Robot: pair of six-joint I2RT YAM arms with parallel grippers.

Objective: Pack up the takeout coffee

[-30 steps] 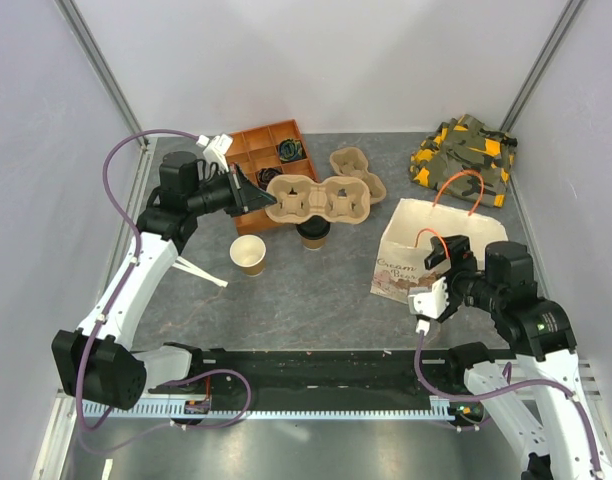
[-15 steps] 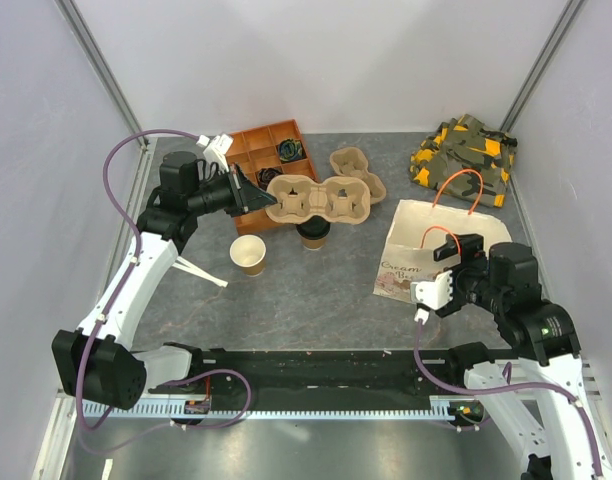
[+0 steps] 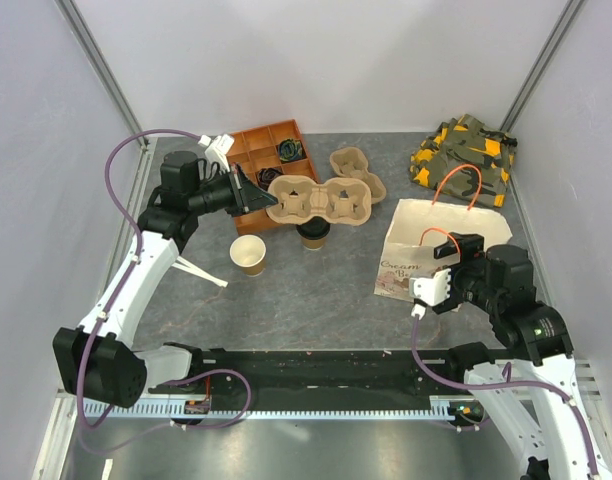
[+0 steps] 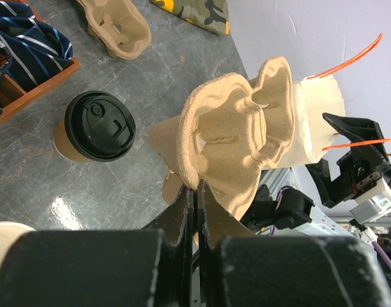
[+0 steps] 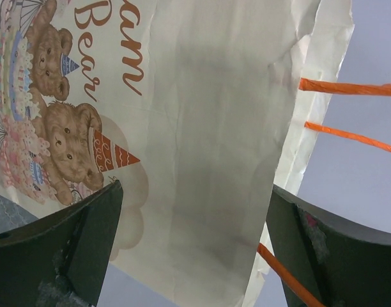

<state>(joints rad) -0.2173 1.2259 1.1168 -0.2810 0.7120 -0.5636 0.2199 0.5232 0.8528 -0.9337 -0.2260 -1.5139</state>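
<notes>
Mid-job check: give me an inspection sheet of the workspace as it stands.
Surface: grey table, no spills seen.
Job's things: takeout coffee lidded, upright on the table beside the held cup carrier.
Clutter: lidless cup, spare carrier, wooden tray, camouflage cloth, paper bag.
Grippers: left gripper shut on cup carrier; right gripper open, facing the paper bag.
Cables: purple cables looped along both arms.
Surroundings: white walls, metal rails, black beam.
</notes>
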